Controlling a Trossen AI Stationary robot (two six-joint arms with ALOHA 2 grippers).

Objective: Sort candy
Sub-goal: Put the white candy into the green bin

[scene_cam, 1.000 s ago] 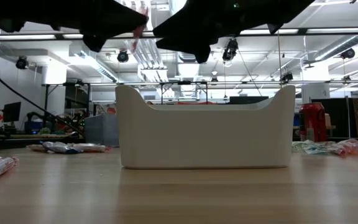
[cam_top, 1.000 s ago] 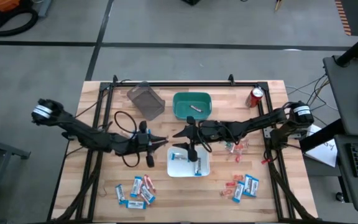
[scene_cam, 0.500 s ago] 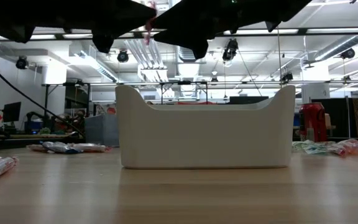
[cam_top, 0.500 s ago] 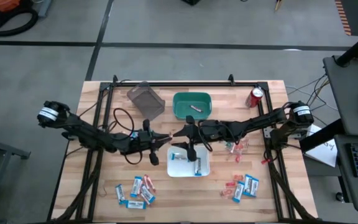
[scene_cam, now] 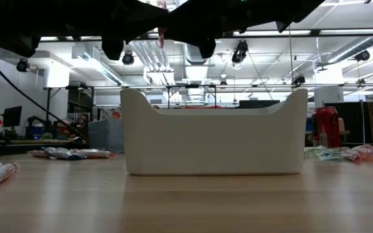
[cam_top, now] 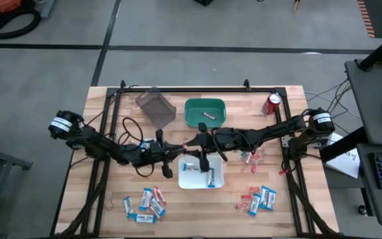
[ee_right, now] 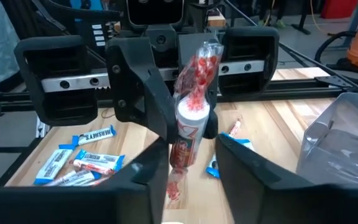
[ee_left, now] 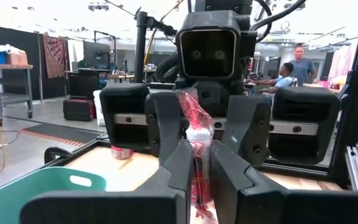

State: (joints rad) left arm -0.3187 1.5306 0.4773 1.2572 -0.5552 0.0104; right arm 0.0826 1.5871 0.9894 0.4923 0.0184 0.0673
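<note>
Apparently candy stick (ee_left: 197, 163) pinched in left hand (ee_left: 197, 180), between right hand (ee_right: 188, 165) fingers.

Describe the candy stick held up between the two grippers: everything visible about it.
The candy stick is slim, in clear crinkly wrapper printed red and white, with a white middle band. It hangs roughly upright in the air above the white tray, mid-table. The left gripper is shut on it, fingers pinching its lower part. The right gripper faces it, fingers on either side, not clearly clamped. Its twisted end pokes free.
</note>
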